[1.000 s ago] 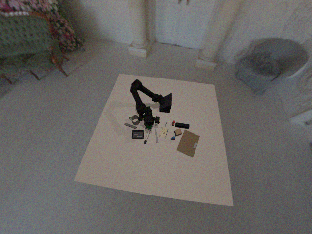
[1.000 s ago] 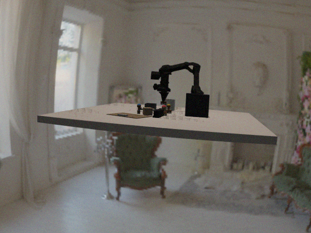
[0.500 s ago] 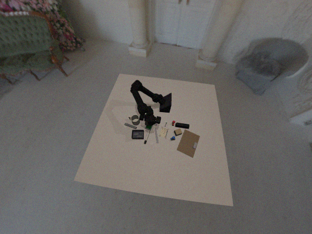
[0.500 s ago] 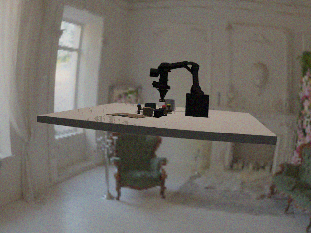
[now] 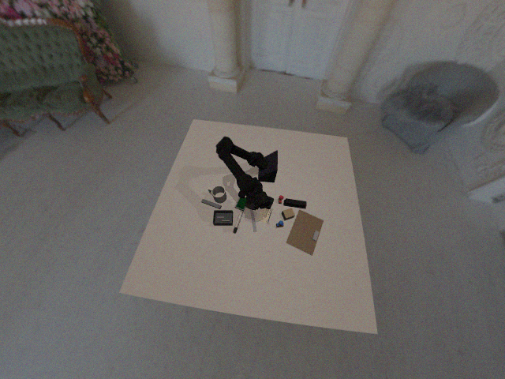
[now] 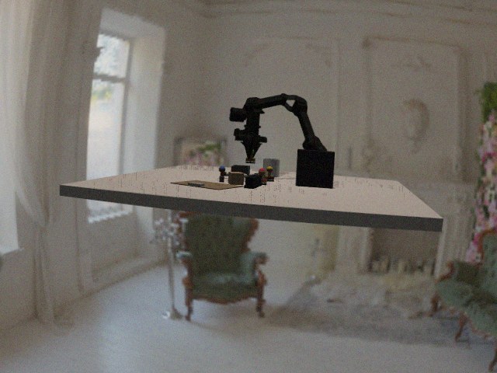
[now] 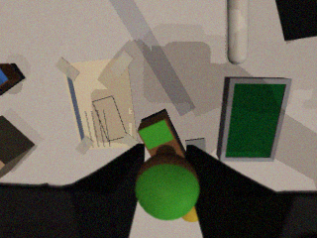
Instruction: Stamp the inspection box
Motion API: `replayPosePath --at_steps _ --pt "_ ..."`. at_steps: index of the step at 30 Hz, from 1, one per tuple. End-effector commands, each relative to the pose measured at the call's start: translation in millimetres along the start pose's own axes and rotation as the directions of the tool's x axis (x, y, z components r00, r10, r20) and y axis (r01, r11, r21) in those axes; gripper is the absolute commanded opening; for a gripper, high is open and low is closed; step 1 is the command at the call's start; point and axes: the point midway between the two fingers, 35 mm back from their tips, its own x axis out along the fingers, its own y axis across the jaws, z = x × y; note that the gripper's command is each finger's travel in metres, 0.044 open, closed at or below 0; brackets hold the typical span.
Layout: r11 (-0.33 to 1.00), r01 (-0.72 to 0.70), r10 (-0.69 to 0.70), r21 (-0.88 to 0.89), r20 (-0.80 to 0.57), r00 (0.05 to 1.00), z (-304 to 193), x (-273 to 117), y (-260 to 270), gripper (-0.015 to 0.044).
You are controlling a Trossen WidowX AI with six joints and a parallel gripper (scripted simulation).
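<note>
Pinching the green-knobbed brown stamp, your black hand hovers above the desk. You have the grey-rimmed green ink pad right of the cream paper card in the wrist view.

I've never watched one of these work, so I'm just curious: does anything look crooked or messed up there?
Nothing looks spilled or damaged. The green-topped stamp sits askew in the gripper, turned roughly in line with the slanted box on the card.
</note>
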Motion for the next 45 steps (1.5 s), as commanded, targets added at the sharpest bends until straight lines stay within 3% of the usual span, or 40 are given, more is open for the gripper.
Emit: replayPosePath --at_steps 1,9,45 --pt "0.998 -0.003 0.003 0.062 -0.001 1.000 -2 1 21 0.0000" --pt "0.984 0.001 -0.002 0.176 0.003 1.000 -11 3 60 0.0000" --pt "0.985 0.000 -0.001 0.175 0.004 1.000 -10 24 62 0.0000"
